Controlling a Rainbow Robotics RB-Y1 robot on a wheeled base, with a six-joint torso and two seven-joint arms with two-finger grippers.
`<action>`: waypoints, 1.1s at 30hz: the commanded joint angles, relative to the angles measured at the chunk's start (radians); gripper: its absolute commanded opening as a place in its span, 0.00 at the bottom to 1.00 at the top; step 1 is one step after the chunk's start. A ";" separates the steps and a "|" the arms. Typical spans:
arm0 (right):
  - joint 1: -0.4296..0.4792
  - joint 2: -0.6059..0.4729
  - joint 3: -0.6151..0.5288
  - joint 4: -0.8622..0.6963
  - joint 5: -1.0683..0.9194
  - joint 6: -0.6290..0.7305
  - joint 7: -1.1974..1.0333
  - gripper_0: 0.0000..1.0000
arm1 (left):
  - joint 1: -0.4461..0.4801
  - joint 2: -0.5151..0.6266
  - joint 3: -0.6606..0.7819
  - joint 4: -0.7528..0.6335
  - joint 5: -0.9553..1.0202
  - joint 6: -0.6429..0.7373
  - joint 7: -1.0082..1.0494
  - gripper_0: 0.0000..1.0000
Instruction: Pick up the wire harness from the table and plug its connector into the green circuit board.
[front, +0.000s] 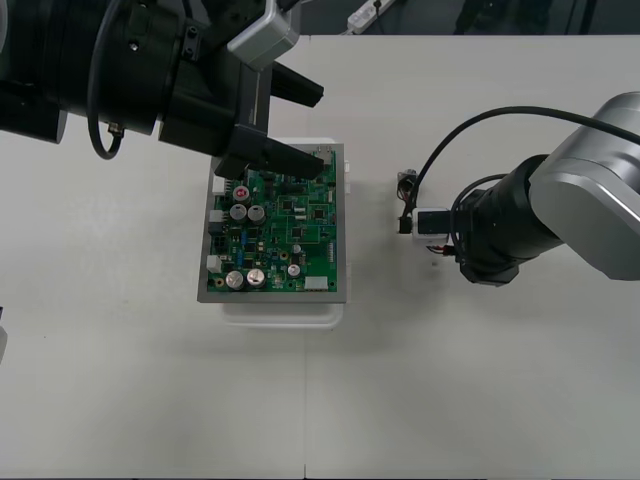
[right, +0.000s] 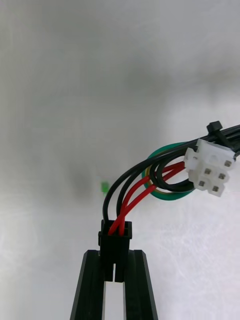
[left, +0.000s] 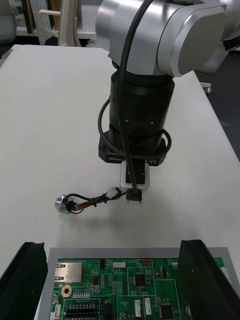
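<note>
Wire harness (left: 92, 201) of red, black and green leads hangs just above the light worktop (front: 120, 400) between the green circuit board (front: 285, 240) and the right edge, its small black plug (right: 115, 239) pinched in my closed right tool (right: 115, 272), wrist steeply down for the lift, while my left tool (front: 290, 125) hovers wide open over the board.

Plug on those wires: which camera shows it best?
Right wrist view: the plug sits close up, clamped in the right end effector. The front view shows it as a dark speck at that end effector; in the left wrist view it is hidden behind the right wrist camera.
</note>
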 joint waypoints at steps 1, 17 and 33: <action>-0.026 -0.073 -0.031 -0.069 -0.024 -0.004 -0.027 0.00 | -0.010 -0.034 -0.035 -0.016 0.015 0.031 -0.034 0.76; -0.026 -0.161 -0.154 -0.115 -0.217 -0.004 -0.029 0.00 | -0.013 -0.033 -0.014 -0.014 0.018 0.028 -0.030 0.76; -0.026 -0.173 -0.247 -0.158 -0.403 -0.004 -0.056 0.00 | -0.013 0.006 0.021 -0.014 0.059 0.028 -0.019 0.76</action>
